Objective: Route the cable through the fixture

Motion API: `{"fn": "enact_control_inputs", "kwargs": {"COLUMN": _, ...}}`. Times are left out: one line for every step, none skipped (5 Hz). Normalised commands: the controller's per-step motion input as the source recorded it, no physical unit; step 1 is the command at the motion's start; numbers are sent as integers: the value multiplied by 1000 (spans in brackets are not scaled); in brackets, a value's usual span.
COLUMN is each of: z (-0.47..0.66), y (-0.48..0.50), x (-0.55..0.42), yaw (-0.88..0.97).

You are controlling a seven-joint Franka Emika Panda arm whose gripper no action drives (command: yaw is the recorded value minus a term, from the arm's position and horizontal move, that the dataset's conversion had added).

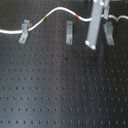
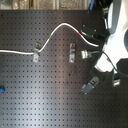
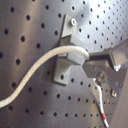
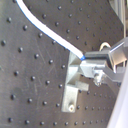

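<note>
Grey metal forms the gripper (image 3: 92,62), whose fingers are closed on the cable (image 3: 30,82) right at a small clip (image 3: 67,55), as both wrist views show; in the first wrist view the white cord arches over the clip's block and into the pinch. In the first exterior view the gripper's grey bar (image 1: 95,25) stands upright at the rightmost clip (image 1: 108,32) of three bolted to the black perforated board (image 1: 60,90). From there the cable rises past a red band (image 1: 76,15), crests near the middle clip (image 1: 69,32), drops past a green band (image 1: 46,18), and passes the leftmost clip (image 1: 24,31) toward the first exterior view's left edge. A small blue object (image 2: 1,90) lies at the second exterior view's left edge.
</note>
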Motion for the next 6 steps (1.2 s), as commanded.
{"fn": "enact_control_inputs", "kwargs": {"z": 0, "y": 42, "x": -62, "yaw": 406}}
{"fn": "enact_control_inputs", "kwargs": {"z": 270, "y": -102, "x": -83, "yaw": 0}}
{"fn": "enact_control_inputs", "kwargs": {"z": 238, "y": -119, "x": -102, "yaw": 0}}
{"fn": "enact_control_inputs", "kwargs": {"z": 0, "y": 1, "x": -2, "yaw": 23}}
{"fn": "enact_control_inputs", "kwargs": {"z": -3, "y": 168, "x": 35, "yaw": 308}}
{"fn": "enact_control_inputs", "kwargs": {"z": 330, "y": 153, "x": 28, "yaw": 360}}
